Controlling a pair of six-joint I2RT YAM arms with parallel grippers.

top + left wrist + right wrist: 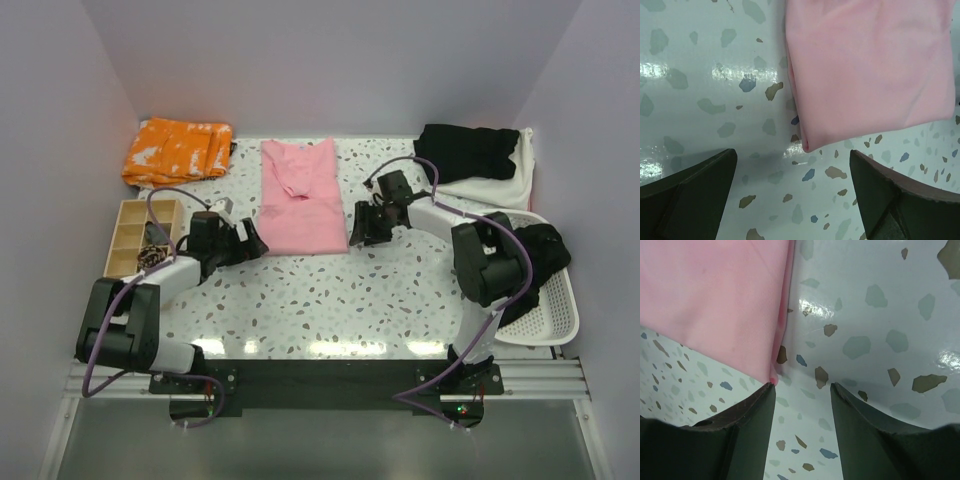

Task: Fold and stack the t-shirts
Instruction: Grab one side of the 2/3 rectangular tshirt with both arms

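Pink t-shirt (303,200) folded lengthwise; crossfold and stacking apparently remain. Left end effector (250,240) wide, right end effector (366,228) half-open, both empty.

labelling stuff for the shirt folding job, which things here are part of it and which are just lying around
Part of the job: pink t-shirt, black t-shirt, off-white t-shirt beneath it.
Lying about: orange patterned cloth, wooden divided tray, white basket holding dark cloth (may be a shirt, unclear).
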